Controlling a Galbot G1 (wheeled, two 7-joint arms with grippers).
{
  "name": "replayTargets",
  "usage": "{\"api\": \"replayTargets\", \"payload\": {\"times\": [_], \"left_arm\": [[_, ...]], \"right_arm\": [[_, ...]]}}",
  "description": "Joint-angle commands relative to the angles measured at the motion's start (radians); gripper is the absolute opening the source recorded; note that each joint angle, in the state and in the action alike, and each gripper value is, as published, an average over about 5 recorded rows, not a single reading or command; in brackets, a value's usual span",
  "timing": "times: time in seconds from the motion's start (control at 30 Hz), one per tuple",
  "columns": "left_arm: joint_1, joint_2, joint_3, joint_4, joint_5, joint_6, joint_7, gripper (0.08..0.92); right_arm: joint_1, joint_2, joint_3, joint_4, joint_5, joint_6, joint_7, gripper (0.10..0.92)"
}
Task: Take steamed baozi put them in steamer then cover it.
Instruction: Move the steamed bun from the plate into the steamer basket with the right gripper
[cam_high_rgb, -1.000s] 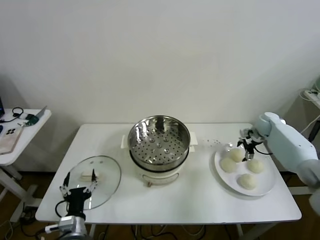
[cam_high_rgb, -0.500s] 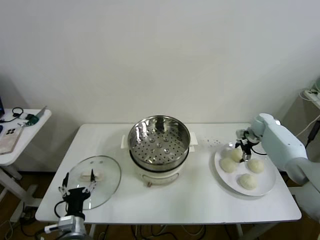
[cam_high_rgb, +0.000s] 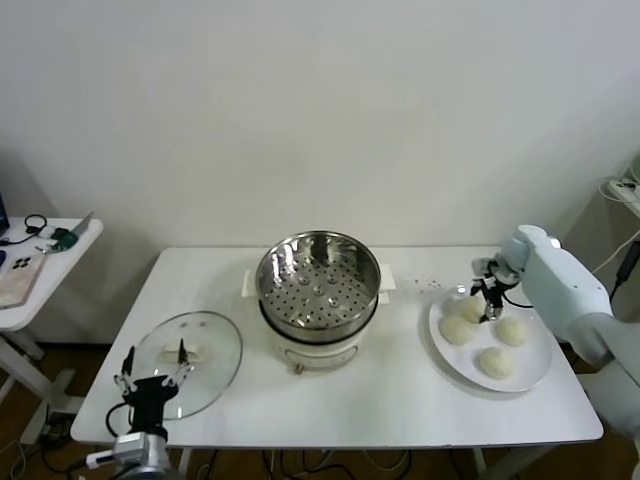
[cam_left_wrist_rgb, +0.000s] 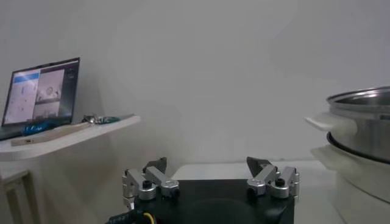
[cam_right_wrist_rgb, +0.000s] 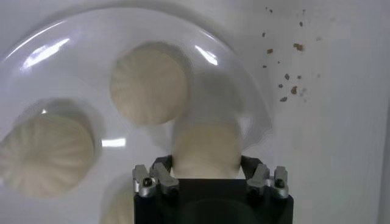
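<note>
wall (cam_high_rgb: 320, 110): plain white, bare, evenly lit | table (cam_high_rgb: 330, 400): white rectangular top in front of the wall | side table (cam_high_rgb: 40, 270): smaller white one to the left, holding a laptop (cam_left_wrist_rgb: 39, 91), phone and cables | floor (cam_high_rgb: 30, 360): dark brown, seen beneath the side table | far right: cables by the wall

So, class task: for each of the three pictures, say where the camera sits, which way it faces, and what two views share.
Head view: high, facing down at the table; both arms show.
Left wrist view: low by the table edge, facing level past the open left pincer to the steamer.
Right wrist view: straight down on the plate; right pincer around a bun.
Shared: head and right wrist views both show the plate of buns.
</note>
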Motion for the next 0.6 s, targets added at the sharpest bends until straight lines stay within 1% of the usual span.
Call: {"api": "replayTargets", "payload": {"times": [0.03,0.23,0.4,0.47,0.6], "left_arm": [[0.005,0.002,-0.003,-0.004,-0.009,0.000,0.000,0.823],[0.015,0.004,-0.007,-0.009,-0.018,0.000,0.000,0.823],[0.021,0.005,-0.005,-0.009,-0.026,0.000,-0.001,0.823],[0.022,0.006,-0.004,-0.009,-0.032,0.000,0.001,0.823],[0.022,0.009,0.001,-0.011,-0.051,0.002,0.006,0.823]], "right_arm": [[0.084,-0.048,-0.119,0.126,0.095,0.003,-0.012,0.731],[0.320,-0.066,-0.372,0.268,0.225,0.028,-0.046,0.732],[0.518,-0.030,-0.564,0.381,0.373,0.046,-0.055,0.734],[0.575,-0.006,-0.608,0.431,0.399,0.062,-0.057,0.735],[0.659,0.049,-0.686,0.539,0.403,0.113,-0.056,0.738]]}}
